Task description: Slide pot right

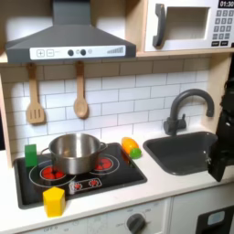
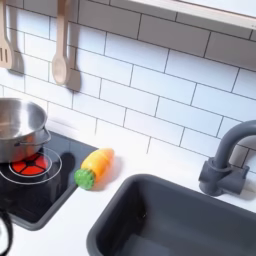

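The pot (image 1: 73, 152) is shiny silver metal and stands on the black stovetop (image 1: 110, 178), over the back of the left red burner and between the two burners. The second exterior view shows the pot (image 2: 18, 128) at its left edge, partly cut off, above a red burner (image 2: 30, 166). A dark shape at the first exterior view's right edge, over the sink's right end, looks like my gripper (image 1: 222, 160). It is far from the pot and cut off by the frame, so its jaws cannot be made out.
A toy carrot (image 1: 131, 146) lies just right of the stovetop, also seen as the carrot (image 2: 95, 166). A green block (image 1: 31, 154) and a yellow block (image 1: 54, 200) sit at the stove's left. The sink (image 1: 183, 154) and faucet (image 1: 186, 108) are right. A spatula (image 1: 35, 96) and spoon (image 1: 80, 91) hang behind.
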Controlling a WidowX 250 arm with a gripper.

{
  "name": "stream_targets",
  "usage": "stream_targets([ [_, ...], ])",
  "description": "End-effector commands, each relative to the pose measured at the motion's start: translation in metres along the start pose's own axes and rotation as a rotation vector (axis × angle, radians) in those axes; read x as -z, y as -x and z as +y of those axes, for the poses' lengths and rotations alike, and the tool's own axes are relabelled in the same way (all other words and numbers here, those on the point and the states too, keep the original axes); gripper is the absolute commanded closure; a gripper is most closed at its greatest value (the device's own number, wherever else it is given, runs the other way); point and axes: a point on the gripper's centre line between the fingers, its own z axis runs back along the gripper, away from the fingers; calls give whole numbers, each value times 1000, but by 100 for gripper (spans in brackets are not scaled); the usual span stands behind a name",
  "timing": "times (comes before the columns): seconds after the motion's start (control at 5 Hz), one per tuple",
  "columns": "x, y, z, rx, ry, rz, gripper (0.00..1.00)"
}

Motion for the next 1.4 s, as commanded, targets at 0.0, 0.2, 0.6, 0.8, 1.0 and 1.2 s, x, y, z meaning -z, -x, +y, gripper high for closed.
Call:
stream_targets([
  [0.0,5,-18,12,-25,-19,4,0],
  [0.2,2,-29,19,-35,-23,-5,0],
  [0.6,0,-61,41,-75,-39,-24,0],
  [0.8,2,-73,52,-93,-50,-24,0],
  [1.0,5,-85,63,-113,-54,-23,0],
  [1.2,7,-98,73,-123,-66,-26,0],
])
